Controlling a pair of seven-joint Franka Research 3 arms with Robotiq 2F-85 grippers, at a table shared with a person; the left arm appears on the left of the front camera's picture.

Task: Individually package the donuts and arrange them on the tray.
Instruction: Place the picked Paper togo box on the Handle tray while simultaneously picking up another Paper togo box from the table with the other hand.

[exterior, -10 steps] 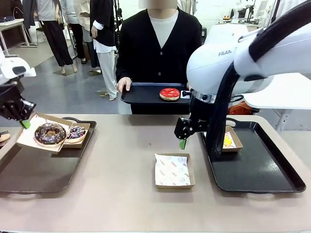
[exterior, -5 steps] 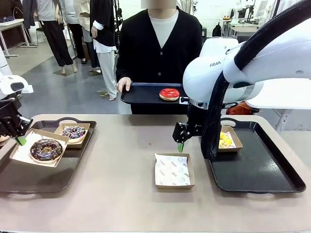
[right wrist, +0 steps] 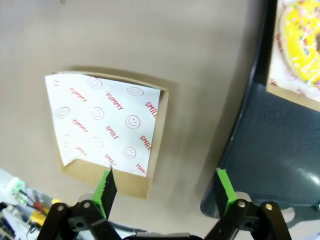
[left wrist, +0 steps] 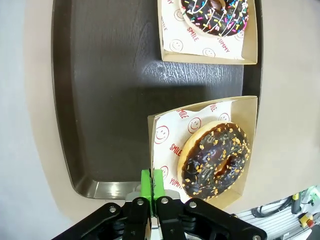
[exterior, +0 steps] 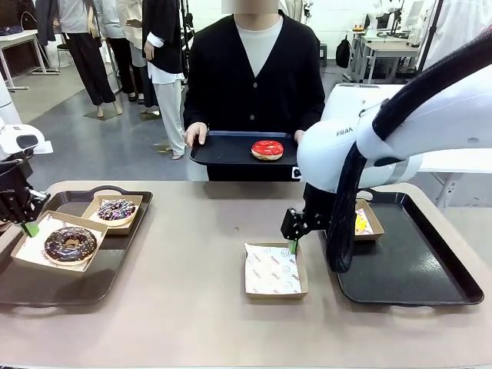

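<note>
Lowering onto the tray [left wrist: 110, 100], left tool [left wrist: 151, 180] clamps donut box [left wrist: 251, 140]; right tool [right wrist: 165, 177] spread.

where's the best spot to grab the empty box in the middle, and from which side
Pinch its thin side wall nearest the open right gripper, coming straight down, one finger inside and one outside. The empty box lies flat and open-topped, so the upright rim is probably the only graspable part; the left gripper holds the chocolate donut's box that way.

Yellow donut [exterior: 359, 223], right tray's [exterior: 415, 265] far-left corner: mostly hidden behind right arm [exterior: 369, 146]; cropped in wrist view. Colour-sprinkled donut [left wrist: 215, 15]: roughly 1 half cut off by top edge.
</note>
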